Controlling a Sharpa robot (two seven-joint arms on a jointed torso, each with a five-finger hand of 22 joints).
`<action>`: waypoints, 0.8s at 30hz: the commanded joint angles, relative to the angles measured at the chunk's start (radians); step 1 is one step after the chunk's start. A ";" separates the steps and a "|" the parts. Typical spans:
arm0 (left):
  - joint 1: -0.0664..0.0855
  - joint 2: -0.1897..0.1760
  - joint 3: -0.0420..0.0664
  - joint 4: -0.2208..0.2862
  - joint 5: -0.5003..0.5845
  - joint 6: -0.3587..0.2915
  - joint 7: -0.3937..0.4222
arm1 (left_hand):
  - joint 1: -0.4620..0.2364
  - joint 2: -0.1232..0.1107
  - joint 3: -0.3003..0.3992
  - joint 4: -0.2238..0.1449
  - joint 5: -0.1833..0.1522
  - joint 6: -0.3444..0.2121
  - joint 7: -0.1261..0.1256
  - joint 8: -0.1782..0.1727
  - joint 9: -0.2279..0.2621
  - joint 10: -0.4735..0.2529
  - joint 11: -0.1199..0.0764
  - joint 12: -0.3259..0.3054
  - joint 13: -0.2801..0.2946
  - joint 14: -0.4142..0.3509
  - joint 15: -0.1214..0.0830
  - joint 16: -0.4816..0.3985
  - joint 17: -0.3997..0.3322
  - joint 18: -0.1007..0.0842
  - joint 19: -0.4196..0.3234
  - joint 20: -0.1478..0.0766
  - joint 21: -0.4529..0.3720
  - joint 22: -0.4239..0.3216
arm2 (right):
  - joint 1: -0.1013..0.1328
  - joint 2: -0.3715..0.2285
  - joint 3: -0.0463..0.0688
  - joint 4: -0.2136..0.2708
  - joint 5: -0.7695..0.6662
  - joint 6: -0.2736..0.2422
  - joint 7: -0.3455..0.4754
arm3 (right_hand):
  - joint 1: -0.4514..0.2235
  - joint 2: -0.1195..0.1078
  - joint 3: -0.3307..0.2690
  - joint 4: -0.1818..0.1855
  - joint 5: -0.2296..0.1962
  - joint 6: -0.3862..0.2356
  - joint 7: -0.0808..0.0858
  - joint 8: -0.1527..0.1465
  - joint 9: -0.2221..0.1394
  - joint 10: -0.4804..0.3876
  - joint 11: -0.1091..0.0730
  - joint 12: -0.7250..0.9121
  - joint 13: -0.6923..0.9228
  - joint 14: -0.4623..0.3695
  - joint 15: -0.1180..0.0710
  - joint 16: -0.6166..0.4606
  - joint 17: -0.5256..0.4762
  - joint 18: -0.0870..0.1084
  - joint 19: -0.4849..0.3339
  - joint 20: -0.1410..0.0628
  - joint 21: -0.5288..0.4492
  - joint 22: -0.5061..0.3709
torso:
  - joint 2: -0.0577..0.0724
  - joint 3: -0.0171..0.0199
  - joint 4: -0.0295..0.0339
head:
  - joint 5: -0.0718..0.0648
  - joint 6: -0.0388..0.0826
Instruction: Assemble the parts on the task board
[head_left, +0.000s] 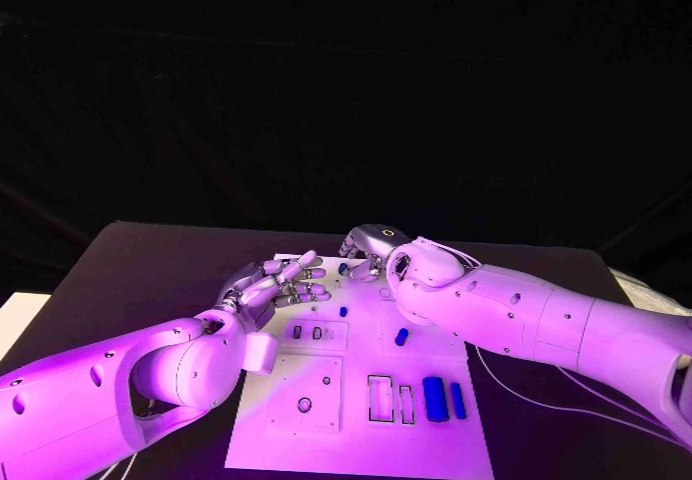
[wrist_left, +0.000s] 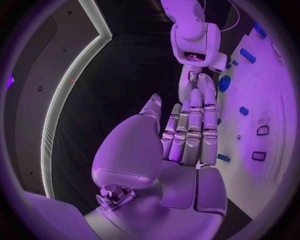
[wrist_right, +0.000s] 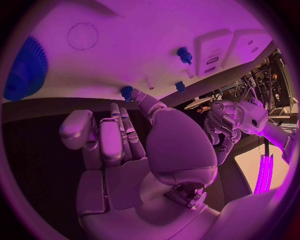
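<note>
You have the black table (head_left: 144, 270) filling the lower half of the head view, and on it the white task board (head_left: 361, 425) runs from the centre down toward 6 o'clock.

Your left arm (head_left: 101, 400) comes in from 8 o'clock. Its hand, the left hand (head_left: 277, 285), hangs over the board's left edge near the far end, fingers straight, lying close side by side and pointing between 2 and 3 o'clock; you can see nothing in it. The left wrist view shows the same hand (wrist_left: 187, 135) flat and empty, fingers extended together beside the board.

Your right arm (head_left: 548, 320) comes in from 4 o'clock and crosses the board's right side. The right hand (head_left: 378, 250) sits at the board's far edge, at about 12 o'clock from the board's centre. In the right wrist view its fingers (wrist_right: 115, 135) reach toward the board edge, and one fingertip lies against or just beside a small blue part (wrist_right: 127, 91); you cannot tell whether it is pinched or only touched.

On the board, two upright blue bars (head_left: 436, 398) stand side by side at 5 o'clock from its centre, next to two empty rectangular slots (head_left: 381, 398). A short blue peg (head_left: 402, 337) lies near the middle, just beside the right forearm. A blue gear (wrist_right: 25, 67) shows large in the right wrist view, lying on the board.
</note>
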 joint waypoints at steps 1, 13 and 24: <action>0.001 0.001 0.001 0.000 0.001 0.022 0.003 | 0.003 0.008 0.002 -0.006 0.002 0.001 0.006 -0.004 -0.001 -0.004 0.005 -0.005 -0.001 -0.002 0.001 0.004 0.001 0.010 0.007 -0.003 0.005 0.002 | 0.000 -0.008 0.000 0.010 -0.005 -0.020 0.020 | 0.006 -0.002 -0.007 -0.001 -0.004 -0.006 0.000 -0.002 -0.001 -0.005 0.000 0.005 -0.001 0.010 0.006 -0.007 -0.003 0.015 -0.005 0.006 -0.007 -0.004 | 0.001 0.0006 0.0002 | 0.000 0.000; 0.001 -0.011 0.001 -0.001 0.000 0.063 0.019 | 0.001 0.004 -0.003 -0.008 0.001 -0.001 0.005 -0.006 -0.001 -0.005 0.006 -0.008 -0.001 -0.004 0.001 0.004 0.006 0.010 0.005 -0.002 0.006 0.002 | 0.008 -0.204 0.011 0.206 0.086 -0.032 0.053 | 0.015 0.004 -0.020 0.014 0.033 0.040 -0.009 0.005 0.004 0.155 -0.026 0.101 0.022 0.010 -0.012 -0.017 -0.019 0.018 -0.003 -0.005 -0.019 -0.021 | -0.003 0.0032 -0.0119 | 0.002 -0.005; 0.001 -0.018 0.001 0.002 -0.004 0.074 0.022 | 0.002 0.005 -0.002 -0.009 0.001 -0.001 0.005 -0.006 -0.001 -0.006 0.005 -0.008 -0.001 -0.005 0.001 0.004 0.007 0.010 0.005 -0.002 0.006 0.002 | 0.012 -0.341 0.015 0.275 0.190 0.082 0.028 | 0.030 -0.030 -0.219 0.089 0.077 -0.021 -0.036 0.010 -0.001 0.273 -0.068 0.789 0.664 0.054 -0.050 0.125 0.229 -0.017 0.069 -0.047 0.096 0.175 | -0.006 0.0113 -0.0265 | 0.008 -0.002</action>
